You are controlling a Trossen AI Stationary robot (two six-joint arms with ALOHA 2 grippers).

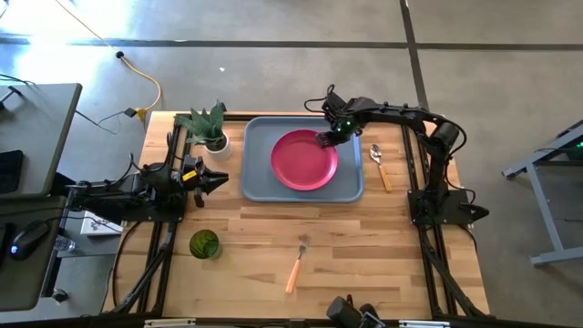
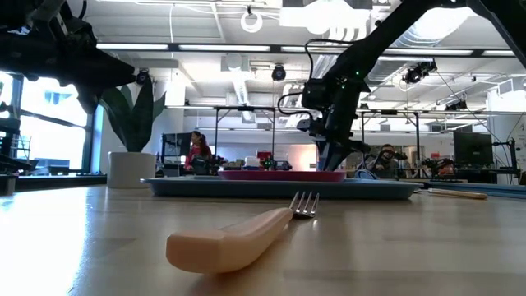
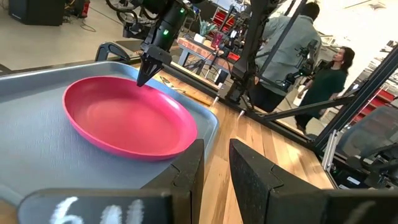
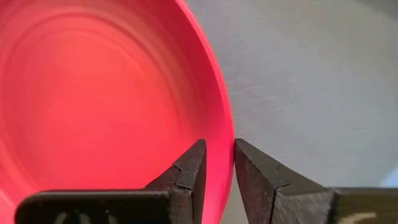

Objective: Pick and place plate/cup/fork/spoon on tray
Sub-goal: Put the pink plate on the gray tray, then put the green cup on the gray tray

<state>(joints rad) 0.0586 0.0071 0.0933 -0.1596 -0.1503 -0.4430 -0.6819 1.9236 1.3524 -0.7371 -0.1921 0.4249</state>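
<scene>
Tray [image 1: 258, 187]: plate [image 1: 302, 161] fills middle, right gripper [image 1: 326, 139] at plate's rim; bare strips either side. Potted plant [image 1: 209, 128] crowds tray's left corner. Open tabletop [image 1: 364, 255] around fork [image 1: 296, 264].
</scene>
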